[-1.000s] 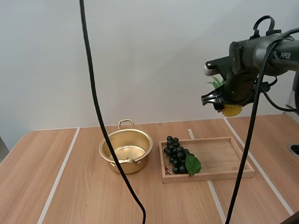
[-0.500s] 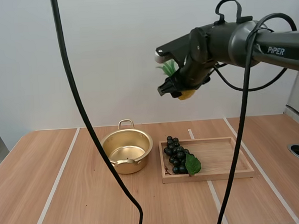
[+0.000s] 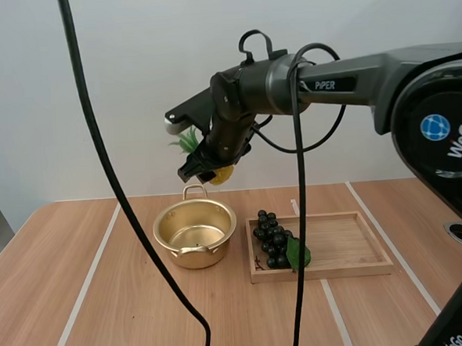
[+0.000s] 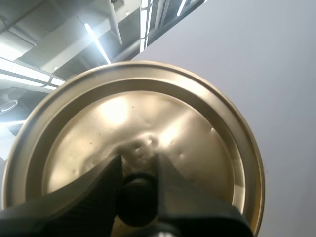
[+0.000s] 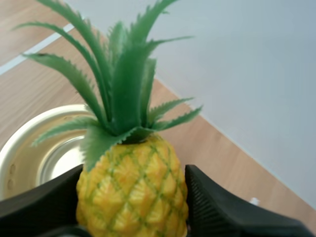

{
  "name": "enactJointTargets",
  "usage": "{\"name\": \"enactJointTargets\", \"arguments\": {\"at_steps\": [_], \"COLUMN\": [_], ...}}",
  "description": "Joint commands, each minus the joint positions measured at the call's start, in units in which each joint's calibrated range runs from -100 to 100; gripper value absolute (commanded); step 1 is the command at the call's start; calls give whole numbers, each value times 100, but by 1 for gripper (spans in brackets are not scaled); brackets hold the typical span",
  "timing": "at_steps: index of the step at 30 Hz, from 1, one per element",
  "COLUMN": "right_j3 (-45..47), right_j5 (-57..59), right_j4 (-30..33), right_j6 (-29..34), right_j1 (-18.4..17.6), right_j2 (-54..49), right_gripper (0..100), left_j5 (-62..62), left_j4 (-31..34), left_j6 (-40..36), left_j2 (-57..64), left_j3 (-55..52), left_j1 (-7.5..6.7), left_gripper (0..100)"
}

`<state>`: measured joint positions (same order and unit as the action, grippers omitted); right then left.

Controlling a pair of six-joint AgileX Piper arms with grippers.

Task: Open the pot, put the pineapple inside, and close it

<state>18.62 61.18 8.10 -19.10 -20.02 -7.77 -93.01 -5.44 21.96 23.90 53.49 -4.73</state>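
Above the pot (image 3: 195,234), in the high view, my right arm reaches in from the tray side and its gripper (image 3: 203,168) is clamped on the pineapple (image 3: 224,173). The fruit hangs in the air over the pot's far rim, well apart from it, with its green leaves (image 3: 186,138) pointing away from the arm. The pot stands open on the desk (image 3: 106,306), its gold inside bare, one loop handle at the far side and one at the near side. Just beside the pot, on the side the arm comes from, lies the wooden tray (image 3: 338,249), and the bunch of grapes (image 3: 273,245) rests in the tray's end nearest the pot, a green leaf at the edge of the bunch.

From the left wrist view, my left gripper (image 4: 137,163) is closed on the black knob (image 4: 136,197) of the gold lid (image 4: 148,118), one finger on each side of the knob. The round lid is held up in the air, away from the pot.

From the right wrist view, the two black fingers press the yellow body of the pineapple from both sides, the leaves standing up beyond them. The open pot shows past the leaves, down on the desk, with its pale rim and shiny floor in sight.
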Motion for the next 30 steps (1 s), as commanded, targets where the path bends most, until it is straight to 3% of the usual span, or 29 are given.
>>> {"name": "enactJointTargets", "arguments": {"at_steps": [1, 13, 30], "right_j3": [-55, -32, -32], "right_j5": [165, 283, 193], "right_j4": [-11, -1139, -1257], "right_j6": [-51, -690, -869], "right_j1": [-83, -91, -91], "right_j2": [190, 738, 1569], "right_gripper": [0, 0, 0], "left_j5": [-154, -458, -638], "left_j4": [126, 166, 166], "left_j6": [-39, -51, -60], "left_j2": [39, 14, -94], "left_j3": [22, 22, 22], "left_j1": [-18, -18, -18], "left_gripper": [0, 0, 0]}}
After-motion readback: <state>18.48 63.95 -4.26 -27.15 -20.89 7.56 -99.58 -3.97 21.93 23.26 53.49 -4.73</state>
